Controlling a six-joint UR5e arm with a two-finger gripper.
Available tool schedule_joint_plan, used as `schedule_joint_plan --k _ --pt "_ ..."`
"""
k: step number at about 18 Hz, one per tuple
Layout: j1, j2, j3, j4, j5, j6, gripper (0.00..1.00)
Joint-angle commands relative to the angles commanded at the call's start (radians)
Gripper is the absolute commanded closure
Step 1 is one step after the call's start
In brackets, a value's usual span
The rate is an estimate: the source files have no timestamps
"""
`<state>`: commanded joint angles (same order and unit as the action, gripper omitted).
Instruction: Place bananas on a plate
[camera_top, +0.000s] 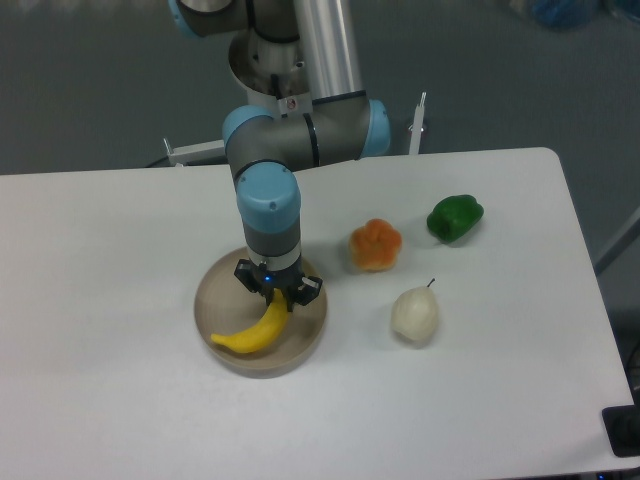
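Yellow banana (255, 332) lies on plate (212, 290); gripper (279, 296) hides its tip; grip unclear.

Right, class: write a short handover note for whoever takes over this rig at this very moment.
Gripper: down over the plate, jaws at the upper end of the banana; whether they grip it cannot be told.
Things: banana lies across the plate's front half. Pear, orange fruit and green pepper sit on the table to the right.
Done: banana is on the plate.
Left: confirm release, lift the arm clear.
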<state>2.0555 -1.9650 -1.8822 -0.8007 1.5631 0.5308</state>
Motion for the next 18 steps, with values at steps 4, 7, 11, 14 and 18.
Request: schedule_joint_plan --k 4,7,11,14,18 --pt "0.0 0.0 -0.002 0.0 0.002 0.002 0.69" --pt "0.0 0.0 -0.003 0.0 0.002 0.002 0.69" --pt "0.0 0.0 0.0 0.0 0.002 0.003 0.52" --pt "0.002 0.005 0.006 0.0 0.002 0.003 0.22" --pt "0.018 0.012 0.032 -0.002 0.0 0.005 0.0"
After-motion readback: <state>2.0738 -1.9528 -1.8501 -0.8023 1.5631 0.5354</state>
